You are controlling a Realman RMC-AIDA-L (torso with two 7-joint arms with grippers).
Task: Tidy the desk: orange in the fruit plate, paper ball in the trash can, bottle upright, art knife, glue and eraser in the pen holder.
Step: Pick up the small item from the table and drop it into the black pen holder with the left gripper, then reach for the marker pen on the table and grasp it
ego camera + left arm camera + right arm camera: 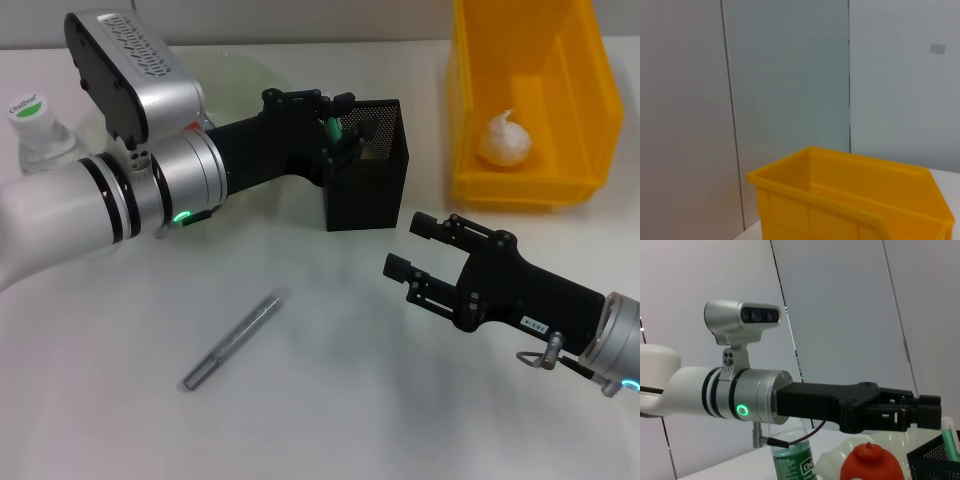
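My left gripper [338, 125] reaches over the black mesh pen holder [368, 170], fingers apart around a light green glue stick [333, 130] that stands in the holder [935, 462]. On the table in front lies the grey art knife [232, 342]. Open and holding nothing, my right gripper [408, 245] hovers right of the knife. The paper ball [505, 140] rests inside the yellow trash can [580, 120]. At far left the bottle [35, 125] stands upright. The orange [871, 465] sits in the fruit plate [837, 462]. The eraser is out of view.
The left arm's silver forearm [130, 190] spans the left half of the table and hides most of the fruit plate [240, 75] behind it. The left wrist view shows only the trash can [840, 200] and wall panels.
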